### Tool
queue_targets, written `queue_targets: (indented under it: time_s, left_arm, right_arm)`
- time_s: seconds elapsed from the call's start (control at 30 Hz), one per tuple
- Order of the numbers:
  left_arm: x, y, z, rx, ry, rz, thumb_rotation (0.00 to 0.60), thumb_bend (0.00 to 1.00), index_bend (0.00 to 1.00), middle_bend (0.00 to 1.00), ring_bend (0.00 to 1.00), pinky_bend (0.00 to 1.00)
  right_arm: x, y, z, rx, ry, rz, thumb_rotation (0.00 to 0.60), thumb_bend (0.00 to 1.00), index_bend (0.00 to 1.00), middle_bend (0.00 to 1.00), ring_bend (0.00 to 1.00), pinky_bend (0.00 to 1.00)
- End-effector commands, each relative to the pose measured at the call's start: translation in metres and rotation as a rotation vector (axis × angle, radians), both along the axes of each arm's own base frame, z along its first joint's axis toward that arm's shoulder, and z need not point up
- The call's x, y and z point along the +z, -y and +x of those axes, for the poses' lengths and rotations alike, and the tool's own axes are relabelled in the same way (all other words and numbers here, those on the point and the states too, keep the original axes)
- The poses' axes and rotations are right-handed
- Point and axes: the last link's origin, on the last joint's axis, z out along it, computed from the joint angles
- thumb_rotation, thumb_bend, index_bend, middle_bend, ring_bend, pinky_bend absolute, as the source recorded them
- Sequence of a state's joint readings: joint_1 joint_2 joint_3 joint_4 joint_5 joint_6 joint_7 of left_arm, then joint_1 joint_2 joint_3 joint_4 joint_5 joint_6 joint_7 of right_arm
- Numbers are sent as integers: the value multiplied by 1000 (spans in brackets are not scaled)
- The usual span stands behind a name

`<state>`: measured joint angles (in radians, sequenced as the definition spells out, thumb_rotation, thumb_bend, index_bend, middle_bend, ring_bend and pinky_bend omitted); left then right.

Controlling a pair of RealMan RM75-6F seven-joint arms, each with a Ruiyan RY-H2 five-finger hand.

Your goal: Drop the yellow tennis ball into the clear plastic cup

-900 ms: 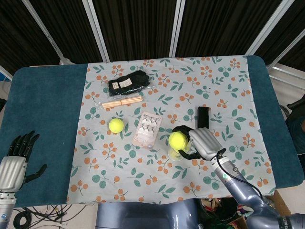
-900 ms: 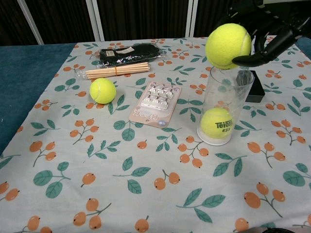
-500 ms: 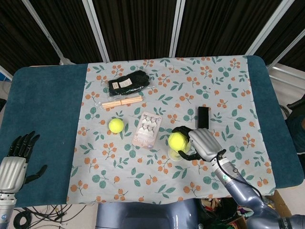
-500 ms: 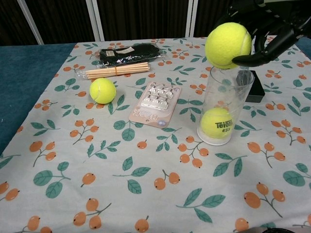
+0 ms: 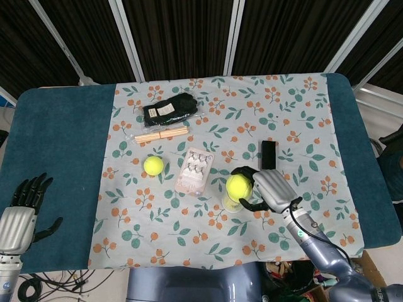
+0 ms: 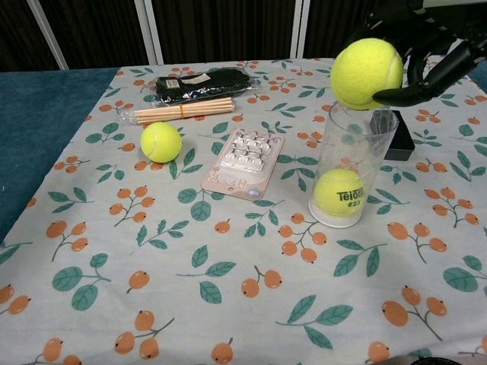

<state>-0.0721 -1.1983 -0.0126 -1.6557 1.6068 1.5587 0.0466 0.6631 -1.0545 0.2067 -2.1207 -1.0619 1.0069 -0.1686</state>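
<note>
A fuzzy yellow tennis ball [image 6: 367, 74] is gripped by the right hand [image 6: 426, 53] just above the rim of the clear plastic cup [image 6: 352, 171], right of centre. Another ball [image 6: 339, 192] already lies inside; an off-centre release could tip the cup. The left hand [image 5: 22, 207] is held spread, empty.

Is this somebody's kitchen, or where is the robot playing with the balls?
Probably not a kitchen, more likely a robot practice room. The table has a teal cover and a floral cloth, black curtains hang behind, and cables lie on the floor.
</note>
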Motion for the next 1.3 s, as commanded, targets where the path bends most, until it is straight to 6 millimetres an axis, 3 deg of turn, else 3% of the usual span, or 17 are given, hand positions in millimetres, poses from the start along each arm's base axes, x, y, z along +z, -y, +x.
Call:
queue_targets:
  time_s: [0.03, 0.17, 0.37, 0.6, 0.83, 0.97, 1.07, 1.3]
  left_arm:
    - [0, 0, 0, 1, 1, 1, 600, 252, 0, 0, 0, 0]
    - [0, 0, 0, 1, 3, 3, 600, 251, 0, 0, 0, 0]
    - [1, 0, 0, 2, 5, 2, 600, 251, 0, 0, 0, 0]
    - [1, 0, -1, 5, 4, 1, 600, 251, 0, 0, 0, 0]
    - [2, 0, -1, 7, 4, 3, 600, 252, 0, 0, 0, 0]
    - [2, 0, -2, 9, 6, 4, 600, 252, 0, 0, 0, 0]
    - [2, 0, -2, 10, 6, 4, 600, 252, 0, 0, 0, 0]
    - [3, 0, -1, 8, 9, 12, 600, 251, 0, 0, 0, 0]
  right_arm:
    - [0, 0, -1, 0, -3, 3, 600, 338, 407, 373, 469, 520]
    - [-1, -1, -1, 6, -15, 16, 600, 216, 253, 292, 369, 514]
    - [-4, -2, -6, -5, -33, 58, 600, 197, 143, 58, 154, 476]
    - [-1, -2, -6, -3, -30, 59, 600, 196, 134, 26, 132, 446]
    - [26, -9, -9, 12, -20, -44, 600, 196, 128, 27, 133, 445]
    - [52, -26, -32, 9, -93, -172, 600, 195, 118, 27, 133, 402]
    - [65, -48, -63, -10, -216, -265, 600, 195, 114, 27, 132, 310]
    - [64, -110, -146, -110, -330, -448, 600, 194, 108, 25, 132, 257]
